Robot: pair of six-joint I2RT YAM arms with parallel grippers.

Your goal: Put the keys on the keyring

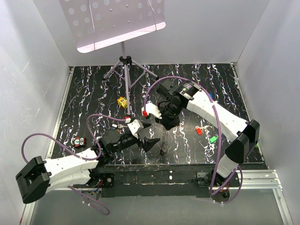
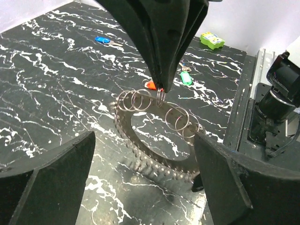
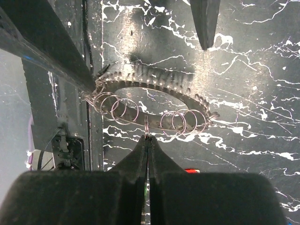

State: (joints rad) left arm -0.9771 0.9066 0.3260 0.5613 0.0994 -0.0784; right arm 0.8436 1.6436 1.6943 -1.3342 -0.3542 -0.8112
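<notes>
Right claw [image 3: 147, 137] tight on a keyring [image 3: 146, 123] by the table's [image 3: 248, 61] near edge; left claw [image 2: 145, 187] wide, just short of the chain [image 2: 140, 157].

The right hand [image 3: 147, 138] is seen with its fingers pressed together, a thin wire keyring [image 3: 146, 125] pinched upright at their tips. A toothed oval band [image 3: 159, 77] hangs in the air above the black marbled desk [image 3: 248, 70], with more rings [image 3: 117, 108] strung along the side facing the hand.
</notes>
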